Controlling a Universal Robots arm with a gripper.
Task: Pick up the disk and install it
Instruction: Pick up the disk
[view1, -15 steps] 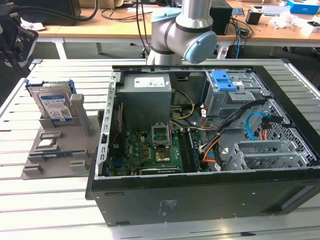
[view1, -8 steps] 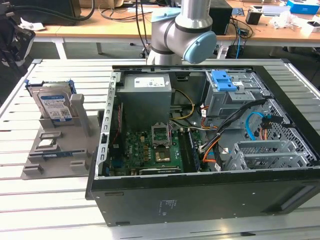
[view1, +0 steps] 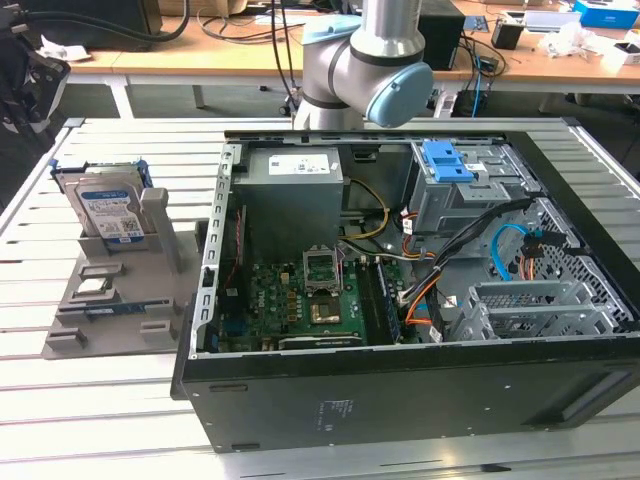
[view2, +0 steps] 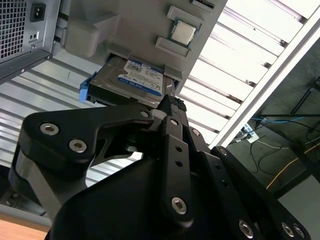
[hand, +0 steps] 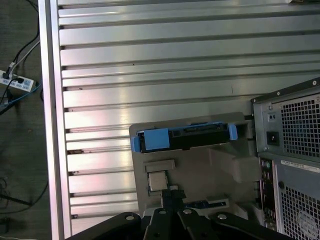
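Disk (view1: 108, 208) upright in grey holder (view1: 112, 300)

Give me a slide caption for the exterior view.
Disk stands upright in its grey holder beside the open computer case, not yet picked up.

On the table (view1: 80, 420), at the exterior view's left: disk (view1: 108, 208) upright in rear slot of holder (view1: 120, 300). Just beside, to the exterior view's right: open computer case (view1: 400, 400), power supply (view1: 290, 200) inside at back, motherboard (view1: 300, 300) before it

The tool (view2: 170, 102) hides part of the disk (view2: 134, 79); the holder (view2: 135, 25) hides its base.
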